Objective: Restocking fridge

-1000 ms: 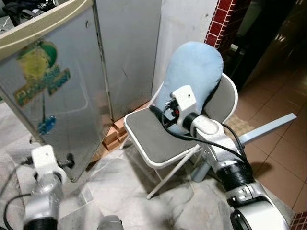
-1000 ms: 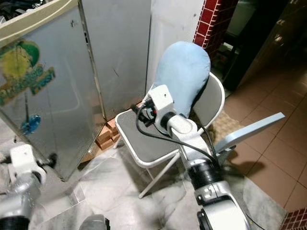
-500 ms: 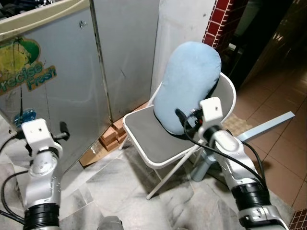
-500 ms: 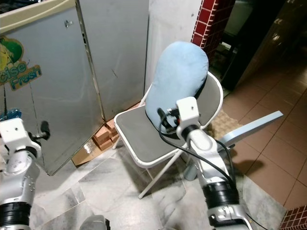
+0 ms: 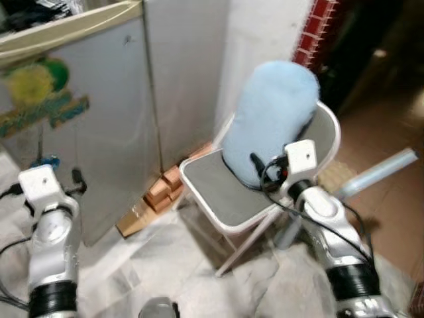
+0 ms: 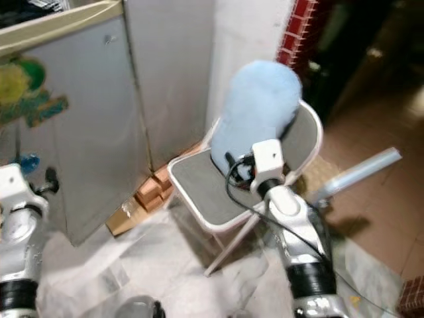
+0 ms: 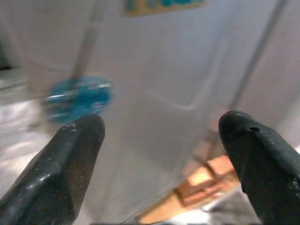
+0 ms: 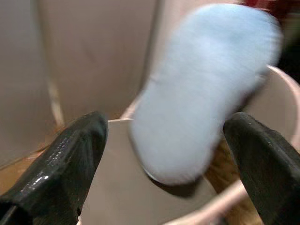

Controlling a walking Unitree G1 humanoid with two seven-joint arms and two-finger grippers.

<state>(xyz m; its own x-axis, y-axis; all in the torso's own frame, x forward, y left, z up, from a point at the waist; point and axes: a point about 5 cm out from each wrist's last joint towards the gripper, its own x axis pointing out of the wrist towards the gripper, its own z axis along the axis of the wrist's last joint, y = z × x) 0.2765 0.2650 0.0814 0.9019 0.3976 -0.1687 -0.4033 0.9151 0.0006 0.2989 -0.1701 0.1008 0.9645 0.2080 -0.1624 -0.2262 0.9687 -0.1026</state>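
The grey fridge (image 5: 99,119) stands at the left with its door open and a green and yellow sticker (image 5: 40,99) on the front. My left gripper (image 7: 159,136) is open and empty, held a short way in front of the fridge door; in the left eye view it is the left gripper (image 5: 76,180) at the lower left. My right gripper (image 8: 164,140) is also open and empty, pointing at a pale blue cushion (image 8: 206,103). In the left eye view, the right gripper (image 5: 257,167) hangs over the chair's seat.
A white folding chair (image 5: 212,192) with a grey seat holds the blue cushion (image 5: 275,112) upright against its back. Brown boxes or bricks (image 5: 156,195) lie on the floor between fridge and chair. A red tiled wall (image 5: 318,26) and a grey-blue bar (image 5: 381,169) are at the right.
The view has shifted and is now blurred. Over the second, my left arm rose in front of the fridge, and my right arm drew back from the cushion toward the chair's right side.
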